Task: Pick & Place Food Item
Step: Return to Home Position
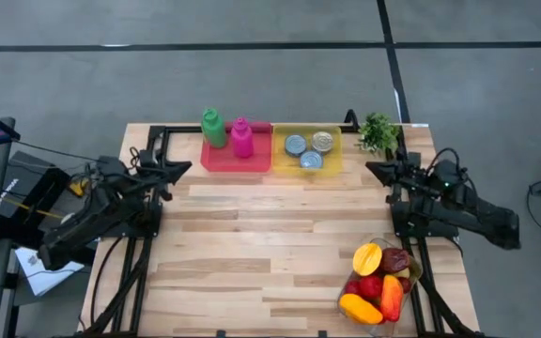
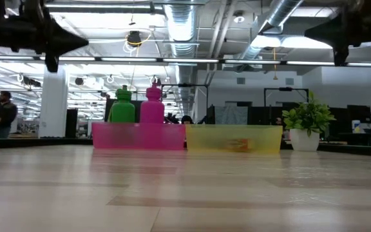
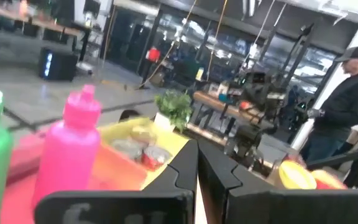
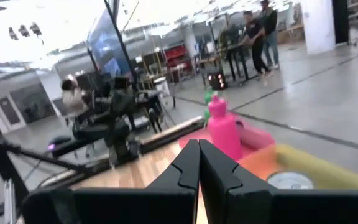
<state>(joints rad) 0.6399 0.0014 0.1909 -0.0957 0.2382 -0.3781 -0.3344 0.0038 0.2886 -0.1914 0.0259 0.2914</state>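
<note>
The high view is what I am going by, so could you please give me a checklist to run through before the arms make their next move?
1. Left gripper shut and empty, at the table's left side: ok.
2. Right gripper shut and empty, at the table's right side: ok.
3. Three cans lying inside the yellow bin: ok.
4. Green bottle and pink tumbler upright in the pink bin: ok.
5. Fruit pile fully on the table: ok.
6. Person standing off from the arms: cannot tell.
</note>
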